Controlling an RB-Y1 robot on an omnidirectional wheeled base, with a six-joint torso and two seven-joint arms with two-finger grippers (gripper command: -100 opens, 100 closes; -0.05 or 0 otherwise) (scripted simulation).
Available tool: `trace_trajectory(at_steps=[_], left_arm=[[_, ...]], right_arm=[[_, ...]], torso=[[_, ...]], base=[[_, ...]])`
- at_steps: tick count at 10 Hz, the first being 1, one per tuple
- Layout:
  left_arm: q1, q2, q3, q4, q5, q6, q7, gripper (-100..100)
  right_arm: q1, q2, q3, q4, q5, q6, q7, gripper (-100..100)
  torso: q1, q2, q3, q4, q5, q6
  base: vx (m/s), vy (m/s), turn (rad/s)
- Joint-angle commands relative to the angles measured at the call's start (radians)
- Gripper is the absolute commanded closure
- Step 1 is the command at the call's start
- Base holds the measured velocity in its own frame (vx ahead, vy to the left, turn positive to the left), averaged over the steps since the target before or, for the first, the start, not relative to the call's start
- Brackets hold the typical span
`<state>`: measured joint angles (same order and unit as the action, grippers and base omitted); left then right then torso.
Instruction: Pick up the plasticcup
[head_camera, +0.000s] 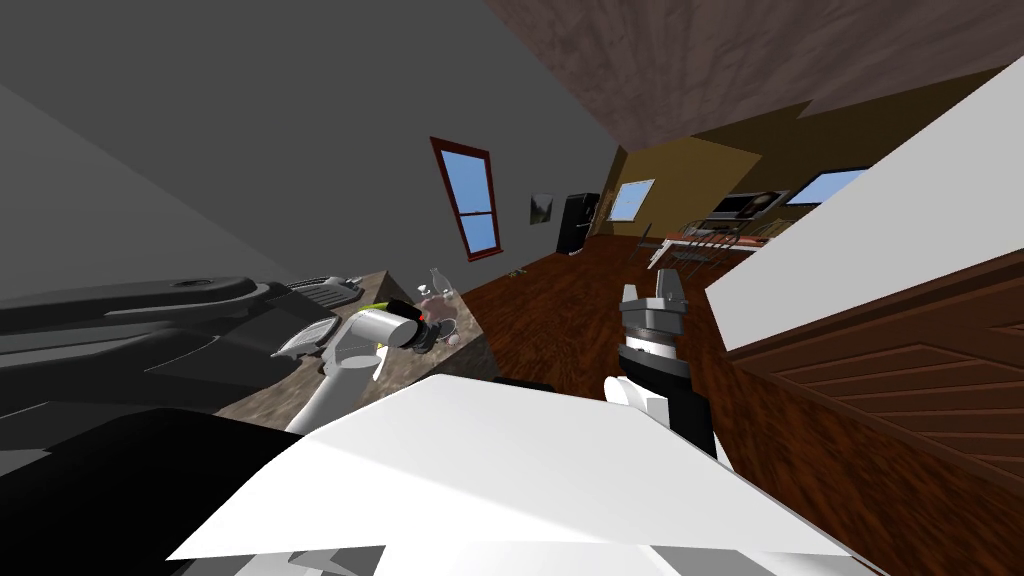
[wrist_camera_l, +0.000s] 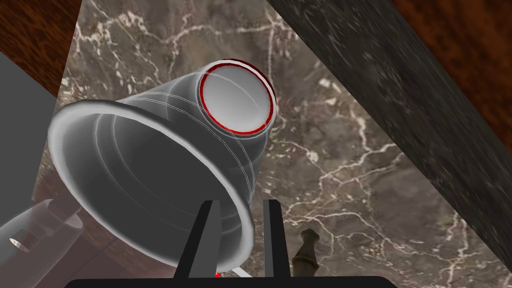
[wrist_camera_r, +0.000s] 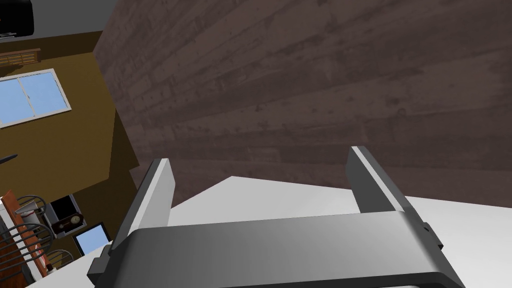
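My left claw (wrist_camera_l: 240, 202) is drawn nearly together, its two blades pinching the wall of the plastic cup (wrist_camera_l: 150, 170) at the lip. As far as I can judge, one blade sits inside the mouth and the other outside. The grasp looks made to me, so what is left is the lift. The cup hangs tipped from my blades, mouth toward me and bottom pointing away at the surface, and I cannot tell whether it has cleared the marble or touches it. It is a grey, see-through cup, wide at its rolled lip and tapering through faint rings to a small round base (wrist_camera_l: 237, 97) edged with a thin red line. Just beside the cup's wide end stands a clear vessel (wrist_camera_l: 30, 235) with a narrow neck. Near my outer blade pokes up a small dark turned knob (wrist_camera_l: 306, 250), too little of it showing to name. Beyond them spreads the surface (wrist_camera_l: 350, 175), brown marble with white veins, then its darker edge band (wrist_camera_l: 400, 125), then the reddish wooden floor (wrist_camera_l: 465, 45). My right claw (wrist_camera_r: 260, 157) is well apart from all this, raised over the floor on my right in the head view, its blades spread wide and gripping nothing
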<state>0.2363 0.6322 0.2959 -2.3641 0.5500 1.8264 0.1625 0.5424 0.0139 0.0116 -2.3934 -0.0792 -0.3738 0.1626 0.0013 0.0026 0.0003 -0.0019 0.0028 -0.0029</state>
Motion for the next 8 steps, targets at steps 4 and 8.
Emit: trace_trajectory(at_steps=[4, 8], left_arm=[[0.005, 0.003, 0.016, -0.064, 0.029, 0.065, 0.023, 100], [0.005, 0.004, 0.023, -0.090, 0.040, 0.089, 0.032, 0]], right_arm=[[0.000, 0.000, 0.000, 0.000, 0.000, 0.000, 0.000, 0], [0.000, 0.000, 0.000, 0.000, 0.000, 0.000, 0.000, 0]], torso=[[0.000, 0.000, 0.000, 0.000, 0.000, 0.000], [-0.001, 0.000, 0.000, 0.000, -0.001, 0.000]], base=[[0.013, 0.004, 0.032], [0.012, 0.002, 0.013]])
